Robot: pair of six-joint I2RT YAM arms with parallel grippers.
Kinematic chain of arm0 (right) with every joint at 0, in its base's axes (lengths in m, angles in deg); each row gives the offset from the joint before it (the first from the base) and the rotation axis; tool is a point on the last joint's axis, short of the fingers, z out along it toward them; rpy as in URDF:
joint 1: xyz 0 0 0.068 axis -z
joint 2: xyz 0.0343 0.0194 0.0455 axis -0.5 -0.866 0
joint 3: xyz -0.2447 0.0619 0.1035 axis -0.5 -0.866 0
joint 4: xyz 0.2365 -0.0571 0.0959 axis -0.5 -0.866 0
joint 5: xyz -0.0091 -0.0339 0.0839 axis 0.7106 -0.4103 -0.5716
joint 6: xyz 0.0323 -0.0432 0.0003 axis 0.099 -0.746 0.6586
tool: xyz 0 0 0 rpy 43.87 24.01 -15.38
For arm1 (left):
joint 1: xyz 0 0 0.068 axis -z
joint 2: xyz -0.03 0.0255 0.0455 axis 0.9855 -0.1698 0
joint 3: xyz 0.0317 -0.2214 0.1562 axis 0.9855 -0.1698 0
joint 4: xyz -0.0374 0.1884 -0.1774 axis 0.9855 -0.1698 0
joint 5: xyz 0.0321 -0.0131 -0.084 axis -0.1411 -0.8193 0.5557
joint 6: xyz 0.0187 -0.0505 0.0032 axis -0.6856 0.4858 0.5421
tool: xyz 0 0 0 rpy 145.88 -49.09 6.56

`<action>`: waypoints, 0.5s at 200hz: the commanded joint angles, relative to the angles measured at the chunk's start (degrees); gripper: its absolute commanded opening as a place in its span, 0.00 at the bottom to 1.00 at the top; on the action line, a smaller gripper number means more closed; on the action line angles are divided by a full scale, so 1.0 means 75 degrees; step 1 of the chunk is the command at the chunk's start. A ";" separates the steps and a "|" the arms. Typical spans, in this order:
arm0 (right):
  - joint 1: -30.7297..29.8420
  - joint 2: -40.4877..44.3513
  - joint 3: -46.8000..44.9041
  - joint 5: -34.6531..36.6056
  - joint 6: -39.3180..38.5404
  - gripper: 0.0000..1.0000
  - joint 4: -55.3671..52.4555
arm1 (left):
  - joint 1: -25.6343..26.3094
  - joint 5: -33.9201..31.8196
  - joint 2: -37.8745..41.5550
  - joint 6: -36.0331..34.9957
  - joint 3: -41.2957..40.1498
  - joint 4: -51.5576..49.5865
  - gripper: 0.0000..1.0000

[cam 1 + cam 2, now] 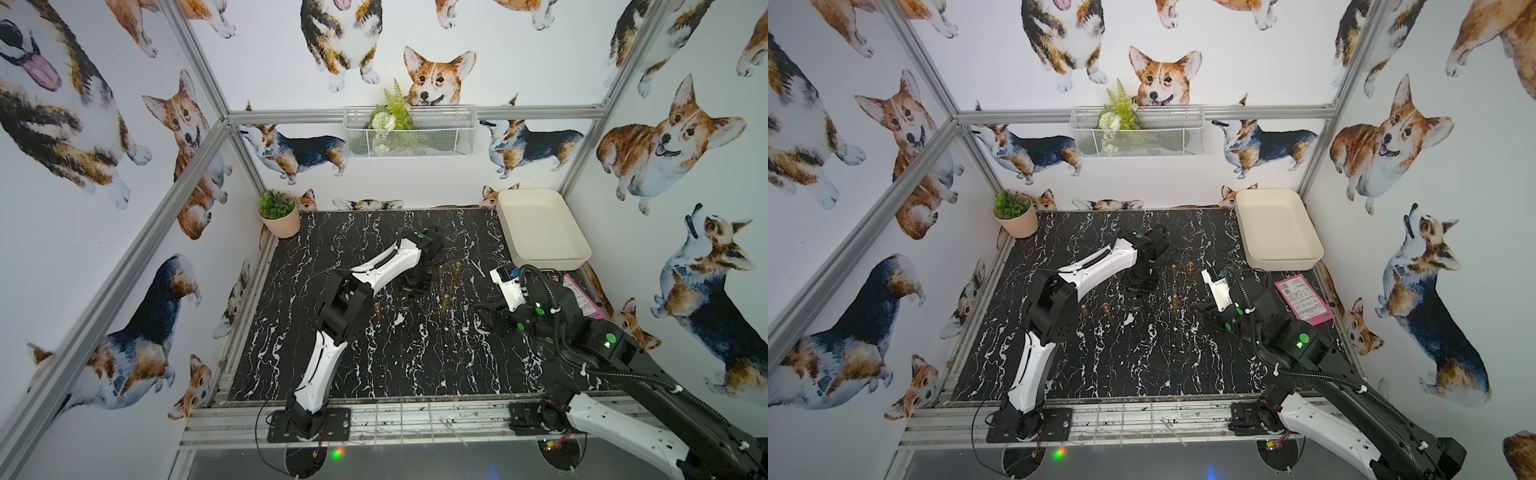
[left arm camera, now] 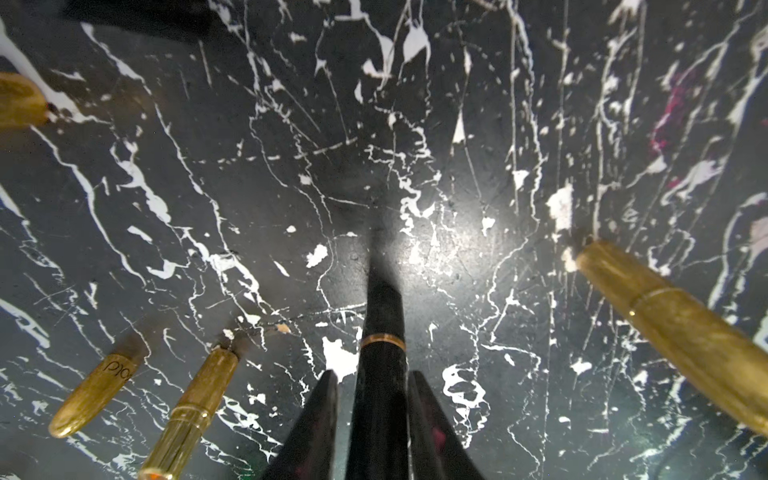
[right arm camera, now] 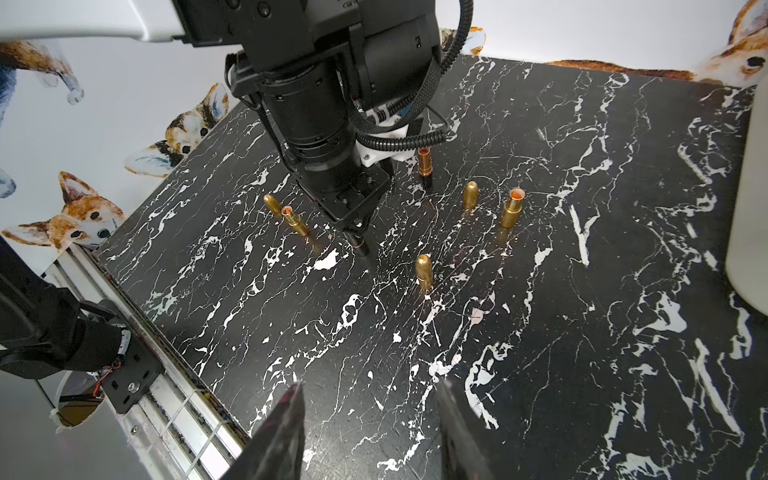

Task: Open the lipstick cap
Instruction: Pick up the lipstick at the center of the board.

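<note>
You can read a single marking: the letters "old", seen upside down on the gold cap (image 2: 93,395) standing on the bench. The pink slip (image 1: 1304,300) carries printed lines and a code block, all too small to make out

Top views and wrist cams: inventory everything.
table: 1, black marble, cell floor
black lipstick: 1, black, gold ring, mid-table
rounded gold pieces: 3, gold, standing mid-table
opened gold lipsticks: 2, gold, mid-table
copper lipstick: 1, copper on black, uncapped, by left arm
tray: 1, cream, back-right corner
potted plant: 1, green, back-left corner
wire basket: 1, white, back wall
card: 1, pink, right edge
left gripper: black, astride black lipstick
right gripper: black, open, empty
</note>
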 commanded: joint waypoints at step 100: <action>-0.0007 -0.0105 -0.0097 -0.0140 -0.0050 0.53 0.0308 | -0.0010 -0.0157 0.0025 -0.0153 0.0173 -0.0425 0.01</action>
